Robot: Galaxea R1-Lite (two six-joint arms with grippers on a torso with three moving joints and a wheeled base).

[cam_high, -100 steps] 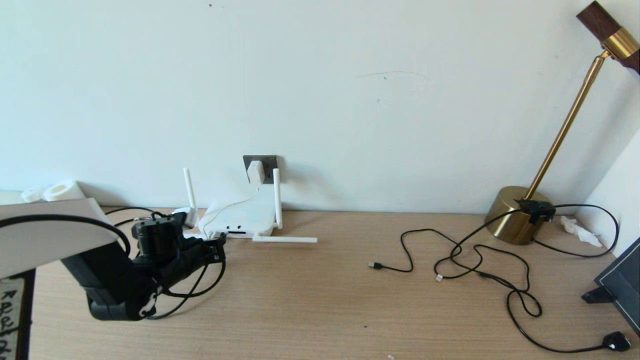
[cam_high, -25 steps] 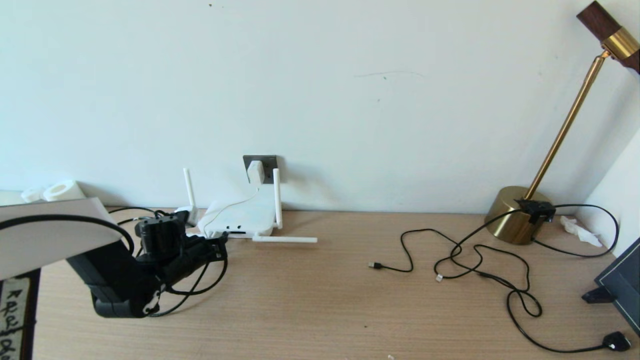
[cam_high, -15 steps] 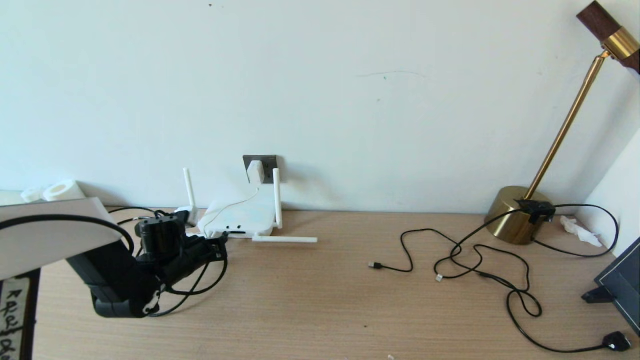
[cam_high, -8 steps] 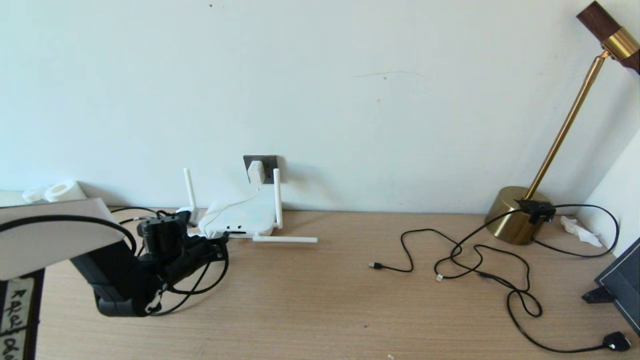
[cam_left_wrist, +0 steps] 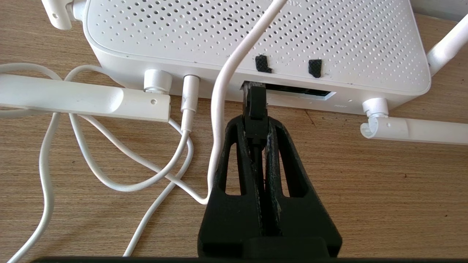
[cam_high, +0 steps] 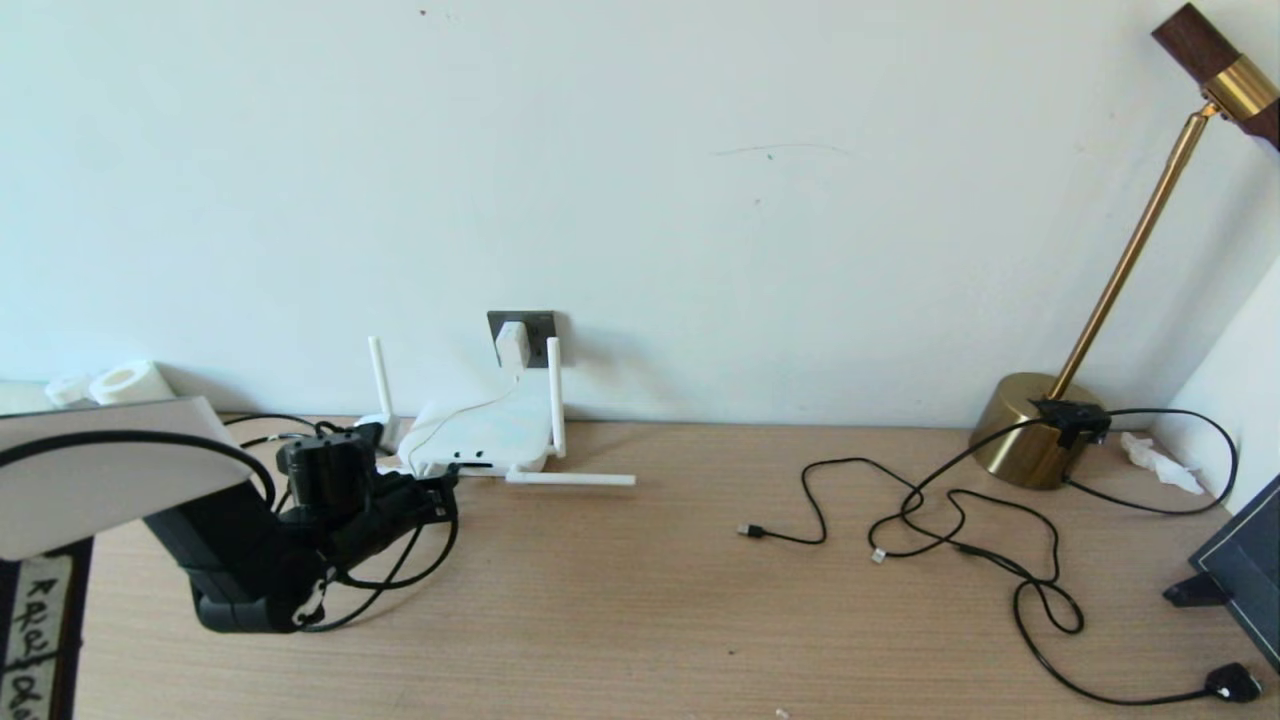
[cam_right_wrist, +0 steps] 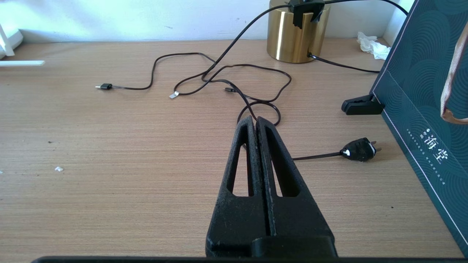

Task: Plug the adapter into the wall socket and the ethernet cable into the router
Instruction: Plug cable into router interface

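Gripping the ethernet cable [cam_left_wrist: 256,109] at the router [cam_left_wrist: 256,40] port, lower left, the left tool [cam_left_wrist: 256,126] stayed clamped; right tool [cam_right_wrist: 256,122] was closed, empty

Home desk: wooden top [cam_high: 650,620], brass lamp [cam_high: 1035,440], router [cam_high: 480,435].

Ethernet cable [cam_left_wrist: 255,106] plug tip hidden inside router [cam_left_wrist: 256,40] port slot — seating depth (latched or not) unclear.
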